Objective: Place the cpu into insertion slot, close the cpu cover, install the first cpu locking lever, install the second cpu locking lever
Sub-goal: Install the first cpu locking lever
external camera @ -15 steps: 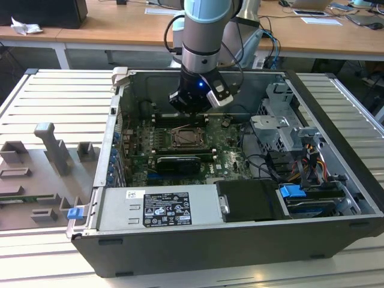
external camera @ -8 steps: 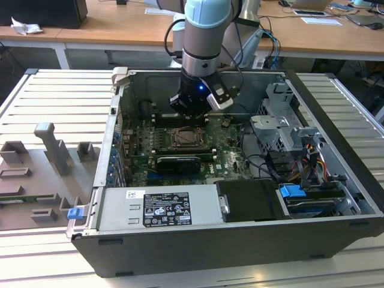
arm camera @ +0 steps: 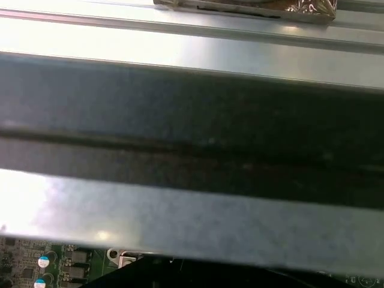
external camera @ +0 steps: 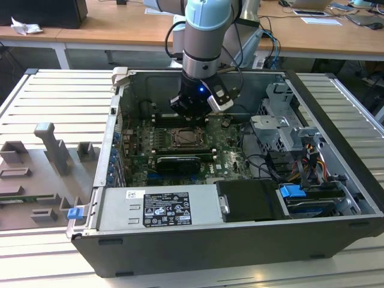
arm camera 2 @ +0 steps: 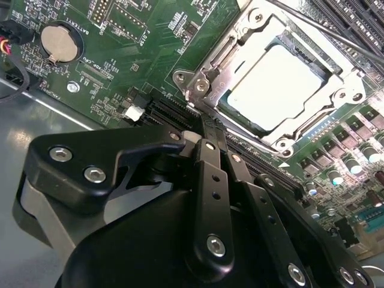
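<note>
In the second wrist view the cpu (arm camera 2: 279, 87) lies flat in the insertion slot (arm camera 2: 282, 147), its pale face showing through the square cut-out of the cpu cover (arm camera 2: 223, 81). The cover lies down over it. A thin dark lever rod (arm camera 2: 324, 30) crosses above the socket's far corner. My gripper (arm camera 2: 207, 129) is shut, with its black fingers (arm camera 2: 210, 174) pressed together and their tips close to the socket's near corner. I see nothing held between them. From the exterior view, the gripper (external camera: 191, 114) hangs inside the open computer case just behind the insertion slot (external camera: 183, 138).
A coin battery (arm camera 2: 59, 42) and long black memory slots (arm camera 2: 354, 18) flank the socket. A long black card (external camera: 177, 163), the power supply (external camera: 159, 207) and a drive cage (external camera: 282, 114) crowd the case. The case wall (arm camera: 192, 120) is close. Grey fixtures (external camera: 51, 150) stand at the exterior view's left.
</note>
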`<state>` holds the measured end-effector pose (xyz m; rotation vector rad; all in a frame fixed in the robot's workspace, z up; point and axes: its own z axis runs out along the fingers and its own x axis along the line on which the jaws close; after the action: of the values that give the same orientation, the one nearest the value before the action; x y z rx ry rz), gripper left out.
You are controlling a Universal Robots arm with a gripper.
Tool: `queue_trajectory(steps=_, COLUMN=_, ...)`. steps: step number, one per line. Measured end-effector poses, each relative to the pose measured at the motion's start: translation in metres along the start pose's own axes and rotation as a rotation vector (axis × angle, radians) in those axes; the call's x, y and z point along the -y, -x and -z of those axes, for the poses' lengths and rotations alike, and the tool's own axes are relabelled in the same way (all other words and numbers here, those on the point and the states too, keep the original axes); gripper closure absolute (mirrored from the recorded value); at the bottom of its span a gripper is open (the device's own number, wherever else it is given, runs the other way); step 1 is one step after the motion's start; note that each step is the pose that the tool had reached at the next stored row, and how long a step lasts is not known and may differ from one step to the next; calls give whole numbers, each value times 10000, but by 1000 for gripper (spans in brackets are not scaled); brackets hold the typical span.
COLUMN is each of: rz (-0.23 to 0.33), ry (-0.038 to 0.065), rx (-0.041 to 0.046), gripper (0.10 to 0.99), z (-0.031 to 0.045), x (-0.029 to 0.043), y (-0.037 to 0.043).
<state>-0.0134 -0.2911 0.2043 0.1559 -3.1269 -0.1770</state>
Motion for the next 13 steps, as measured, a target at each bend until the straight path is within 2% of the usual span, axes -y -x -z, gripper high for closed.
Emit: queue_trajectory(steps=13, rz=-4, ry=-68, rx=-7, gripper=980, z=-32, x=4, y=1)
